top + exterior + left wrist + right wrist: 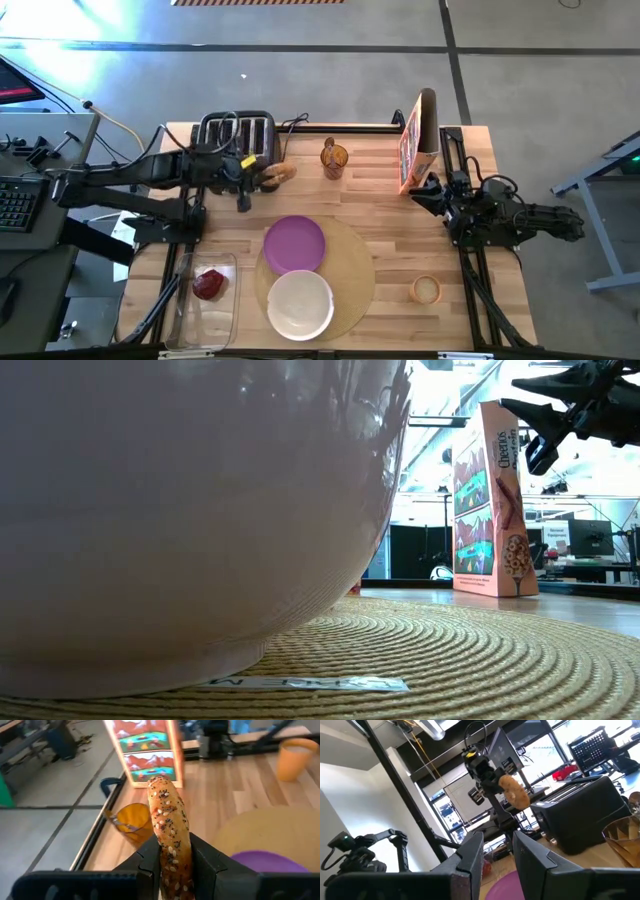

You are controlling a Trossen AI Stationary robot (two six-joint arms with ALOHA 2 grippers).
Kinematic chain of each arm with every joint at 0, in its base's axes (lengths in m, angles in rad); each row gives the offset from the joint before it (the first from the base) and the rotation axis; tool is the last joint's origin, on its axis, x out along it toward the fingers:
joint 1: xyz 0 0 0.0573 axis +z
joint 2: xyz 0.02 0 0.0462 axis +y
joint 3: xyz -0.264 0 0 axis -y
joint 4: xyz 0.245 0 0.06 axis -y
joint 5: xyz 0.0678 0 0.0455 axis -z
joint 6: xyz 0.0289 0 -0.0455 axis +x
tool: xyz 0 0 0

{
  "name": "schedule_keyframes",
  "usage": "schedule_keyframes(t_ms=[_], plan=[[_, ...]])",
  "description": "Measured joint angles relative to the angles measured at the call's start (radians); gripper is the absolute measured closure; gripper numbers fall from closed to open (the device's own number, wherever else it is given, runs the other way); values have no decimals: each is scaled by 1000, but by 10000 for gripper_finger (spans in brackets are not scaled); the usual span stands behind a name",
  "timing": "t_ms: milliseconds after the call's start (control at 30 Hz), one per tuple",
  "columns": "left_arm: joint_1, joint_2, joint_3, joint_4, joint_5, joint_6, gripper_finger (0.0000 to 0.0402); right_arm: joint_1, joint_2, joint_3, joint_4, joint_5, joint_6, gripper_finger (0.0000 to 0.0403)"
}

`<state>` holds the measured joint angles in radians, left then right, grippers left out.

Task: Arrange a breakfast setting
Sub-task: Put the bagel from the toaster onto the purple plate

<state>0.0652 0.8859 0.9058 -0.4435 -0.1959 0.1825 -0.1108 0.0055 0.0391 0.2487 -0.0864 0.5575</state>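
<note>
My left gripper (262, 176) is shut on a seeded, toasted bagel ring (167, 820) just right of the black toaster (235, 135). The bagel also shows in the high view (281, 172) and in the right wrist view (514, 791). A round tan placemat (352, 268) lies at the table's near middle. On it rest a small purple plate (295, 243) and, nearer, a white bowl (300, 303). A dark red food piece (210, 283) lies in a clear container (190, 320). My right gripper (497, 855) is open and empty beside the cereal box (420, 140). No loose cereal shows. My left gripper pinches the bagel's two flat faces (172, 865) between its two fingers (150, 862), at the part of the ring nearest the wrist. The fingers come tilted somewhat downward from the table's left. The bagel stands on edge, sticks out past the fingertips, and is lifted clear of the table.
An amber cup (334, 158) with a metal utensil in it (125, 825) stands right of the bagel. A small orange cup (427, 290) stands at the near right. The cereal box also shows upright in the low view (490, 500), at the far right.
</note>
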Motion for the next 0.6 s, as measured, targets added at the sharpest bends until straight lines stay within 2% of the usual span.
schedule_keyframes(t_ms=[167,367,600], plan=[[-91,45,0,-1,-8,59,339,0,0,0,-17,0,0,313],[-196,122,0,-4,-136,84,339,0,0,0,-28,0,0,313],[-307,215,0,-3,-210,61,339,0,0,0,-28,0,0,313]])
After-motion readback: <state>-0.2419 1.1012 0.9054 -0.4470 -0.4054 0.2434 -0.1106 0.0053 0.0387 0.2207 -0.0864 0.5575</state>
